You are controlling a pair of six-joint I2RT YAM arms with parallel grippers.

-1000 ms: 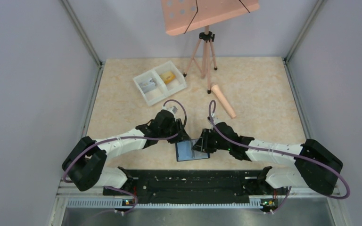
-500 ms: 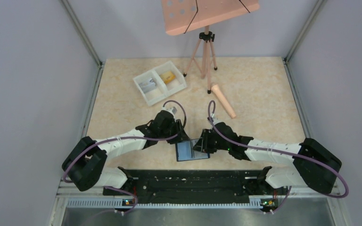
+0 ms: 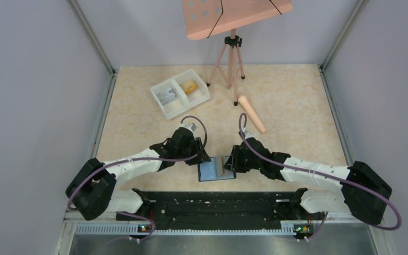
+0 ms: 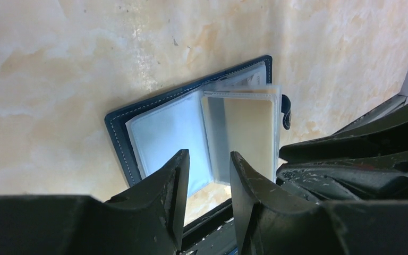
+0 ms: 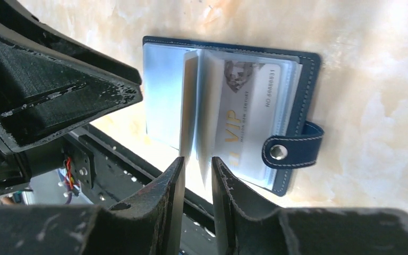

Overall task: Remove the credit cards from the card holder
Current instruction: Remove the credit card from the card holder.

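Surface: beige marbled table (image 3: 297, 106), grey walls on three sides.

Item 1: card holder (image 3: 210, 172), blue, lying open and flat near the front edge, between my two arms. Its opened length runs left to right and its spine near to far. A snap tab (image 5: 292, 151) sits on the outer edge of one cover.

Contents I can see: a silver VIP card (image 5: 244, 101) in a sleeve and a yellow-orange card (image 4: 247, 133) in a raised leaf.

Right gripper (image 5: 196, 162): pinching a clear sleeve leaf (image 5: 189, 106) that stands up from the spine.

Left gripper (image 4: 208, 159): fingers spread with nothing between them, poised over the holder's left half.

Item 2: white tray (image 3: 190, 106) at far left, holding a grey card (image 3: 166, 96) and a yellow card (image 3: 192, 86), one per compartment.

Item 3: peach cylinder (image 3: 252, 114).

Item 4: tripod (image 3: 232, 58) carrying a peach board (image 3: 234, 16).

Items 2 to 4 are all well apart from the holder.
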